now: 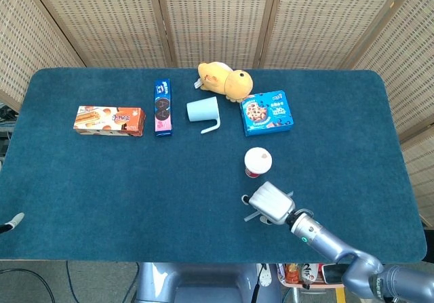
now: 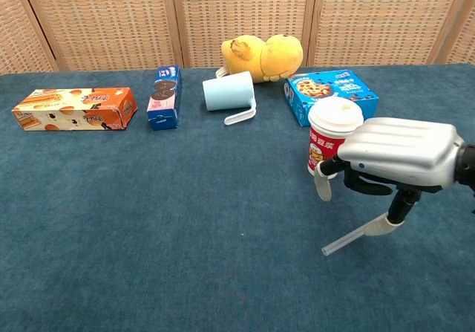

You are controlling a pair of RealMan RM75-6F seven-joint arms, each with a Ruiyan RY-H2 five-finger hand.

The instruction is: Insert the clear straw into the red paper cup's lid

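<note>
right hand (image 2: 397, 157) over clear straw (image 2: 345, 241) – fingertips still above it, no grip yet | red paper cup (image 2: 332, 134) upright

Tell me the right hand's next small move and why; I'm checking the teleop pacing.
Probably close the fingers on the clear straw: the right hand hovers over it, the straw lies flat on the table beside the red paper cup.
</note>
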